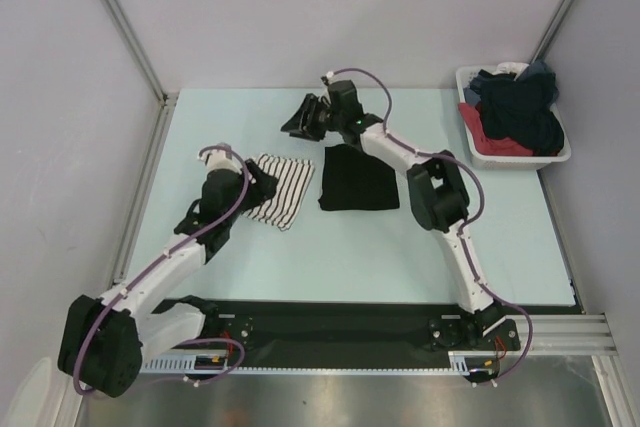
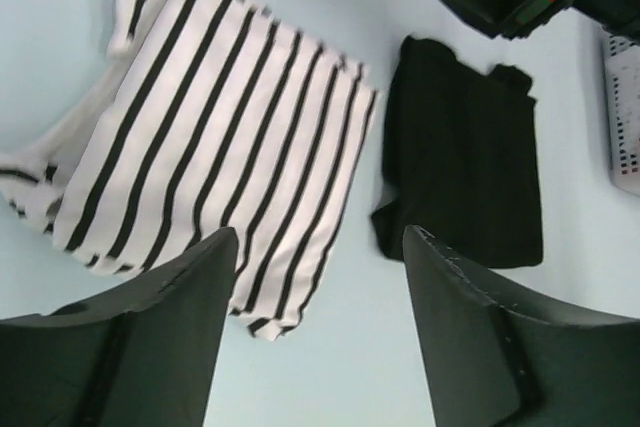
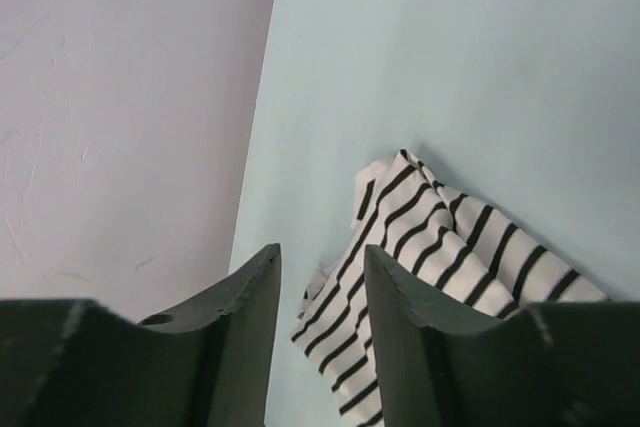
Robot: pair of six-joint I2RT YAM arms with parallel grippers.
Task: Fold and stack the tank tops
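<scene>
Inspector: Now, where do the garments lie?

Clerk: The white sleeveless fabric top with thin black stripes [image 1: 280, 192] lies flat on the pale blue table [image 1: 400, 247]. It is folded to a rough rectangle, and in the left wrist view its straps trail off at nine o'clock. The plain black sleeveless fabric top [image 1: 358, 179] lies folded at its three o'clock, just beside it, with a strip of table showing between. The two are not stacked.

Inspector: And the tools?

Clerk: In the top view, the left gripper [image 2: 320, 237] hangs over the nine o'clock side of the striped top. Its fingers are set wide apart with nothing between them. The right gripper [image 3: 322, 257] sits at eleven o'clock of the black top, apart from it and pointed toward the striped top. Its fingers stand narrowly parted and hold nothing.

Inspector: Anything else on the surface?

Clerk: A white perforated plastic basket [image 1: 560, 152] stands at the table's two o'clock corner. It holds a heap of dark blue, black and red clothing [image 1: 510, 107].
</scene>
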